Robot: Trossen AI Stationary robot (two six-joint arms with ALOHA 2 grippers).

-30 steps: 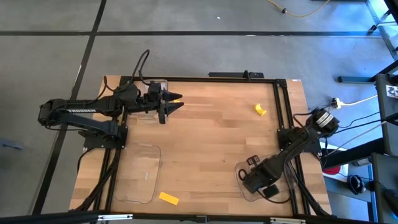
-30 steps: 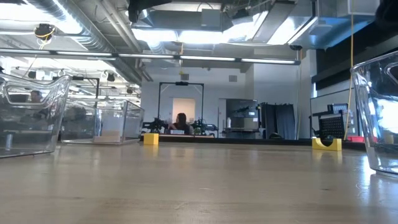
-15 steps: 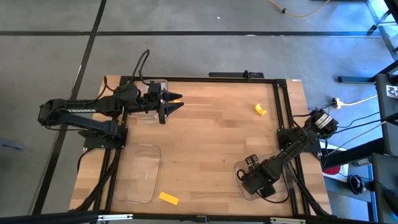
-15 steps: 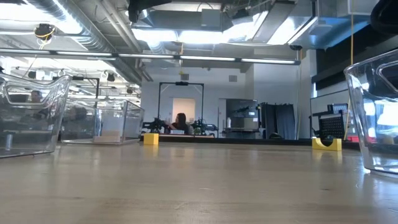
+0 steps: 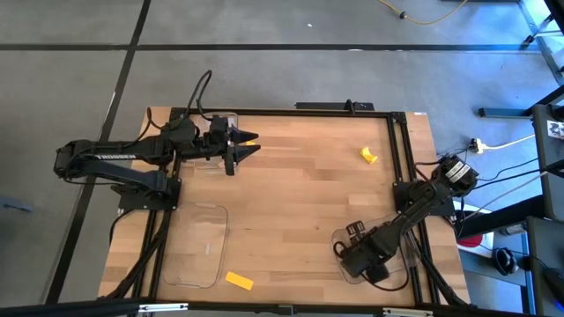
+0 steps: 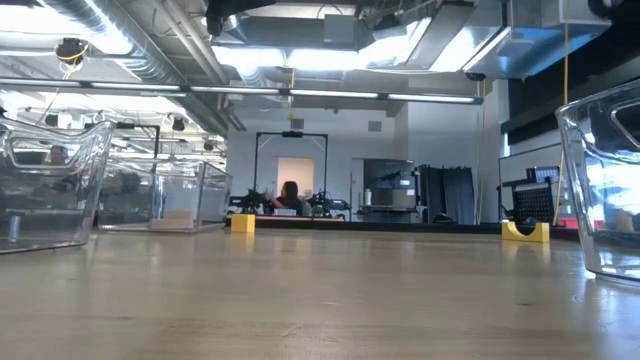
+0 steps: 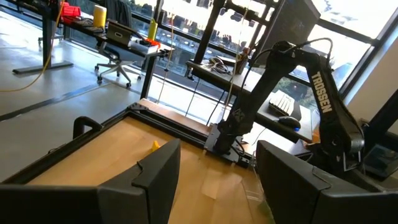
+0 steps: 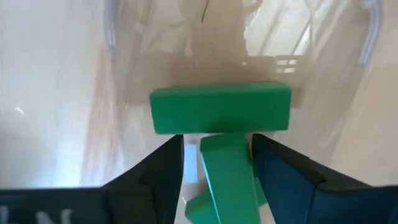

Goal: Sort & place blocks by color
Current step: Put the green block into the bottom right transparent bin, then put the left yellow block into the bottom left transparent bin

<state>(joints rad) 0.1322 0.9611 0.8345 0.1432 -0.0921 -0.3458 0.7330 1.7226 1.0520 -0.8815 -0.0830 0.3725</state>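
**Right gripper over green blocks in near-right tray**

The left gripper (image 5: 240, 148) hovers with fingers spread and empty beside a clear tray (image 5: 211, 141) at the table's far left. A yellow block (image 5: 239, 281) lies at the near edge, another (image 5: 368, 156) far right. The right gripper (image 5: 359, 261), fingers parted, sits over green blocks (image 8: 221, 117) in its tray (image 5: 407, 257).

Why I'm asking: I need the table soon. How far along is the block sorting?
Done: two green blocks lie in the right clear tray. In hand: a third green block sits tilted between the right gripper's open fingers, inside that tray. Left: the far yellow block and the near yellow block lie loose on the table. The left gripper waits open, empty.
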